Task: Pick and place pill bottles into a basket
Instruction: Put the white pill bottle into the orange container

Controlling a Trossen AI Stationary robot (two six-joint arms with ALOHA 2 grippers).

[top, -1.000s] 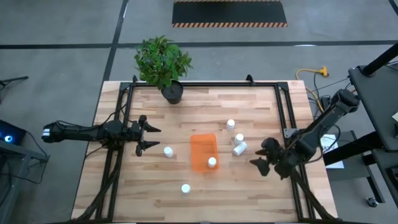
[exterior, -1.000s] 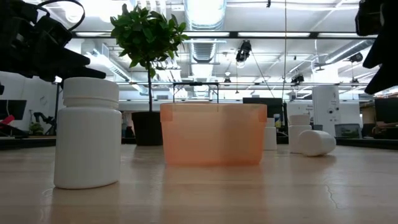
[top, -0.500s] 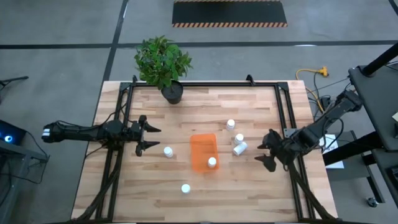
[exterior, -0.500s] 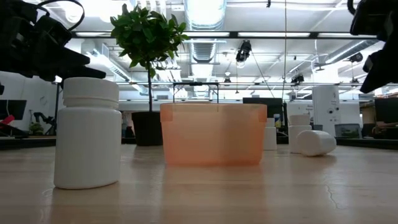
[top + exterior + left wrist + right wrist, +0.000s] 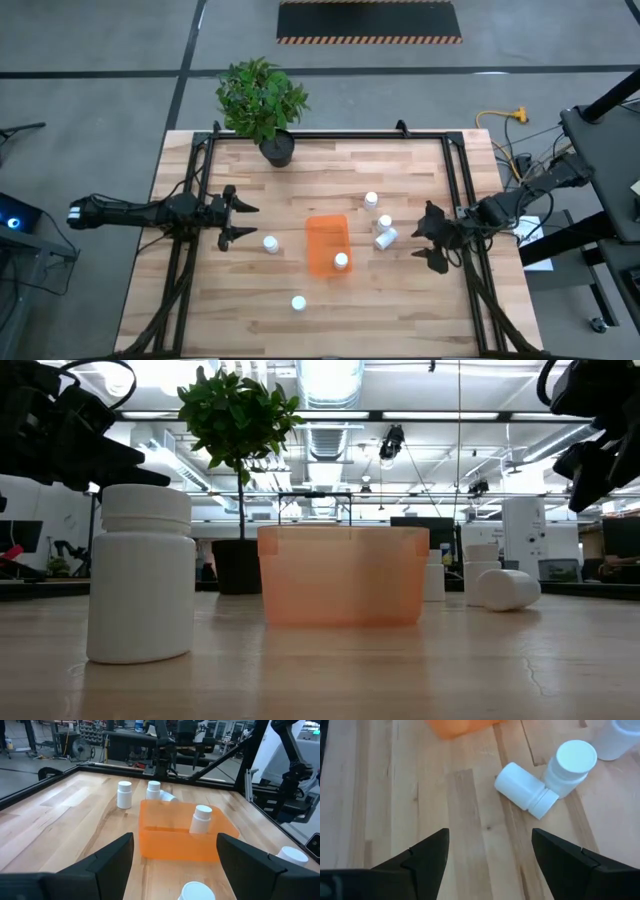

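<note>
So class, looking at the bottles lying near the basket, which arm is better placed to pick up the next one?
Probably the right. Its hand hovers open just beside the tipped bottle, which shows in its wrist view. The left hand waits open near the table's left edge, beside an upright bottle.

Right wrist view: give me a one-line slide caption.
Open right gripper hovers over a toppled pill bottle lying against an upright one, with the orange basket beyond.

The right tool hovered with fingers spread, empty; the left tool waited, likewise spread wide.
</note>
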